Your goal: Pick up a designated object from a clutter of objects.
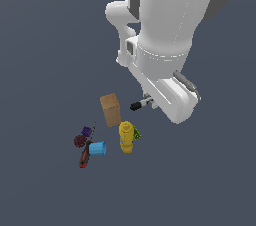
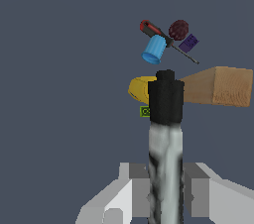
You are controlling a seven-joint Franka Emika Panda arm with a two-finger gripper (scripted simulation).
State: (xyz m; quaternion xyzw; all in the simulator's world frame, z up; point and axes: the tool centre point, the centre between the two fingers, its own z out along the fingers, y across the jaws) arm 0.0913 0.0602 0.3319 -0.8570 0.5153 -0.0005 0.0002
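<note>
The small stick-like tool (image 1: 141, 104), with a black tip and silver-white shaft, is held in my gripper (image 1: 151, 102) and lifted off the floor, sticking out toward the exterior view's left. In the wrist view the tool (image 2: 165, 134) runs out from between my fingers (image 2: 136, 188), which are shut on its shaft. The clutter lies below: tan box (image 1: 110, 109), yellow bottle (image 1: 126, 136), blue cup (image 1: 98, 148), red-and-black screwdriver (image 1: 85, 154), purple cube (image 1: 86, 131) and dark red ball (image 1: 79, 141). The gripper is above and to the right of the tan box.
A small green item (image 1: 136, 133) lies against the yellow bottle. The white arm body (image 1: 165, 30) fills the upper right of the exterior view. The ground is a plain dark grey floor (image 1: 50, 45).
</note>
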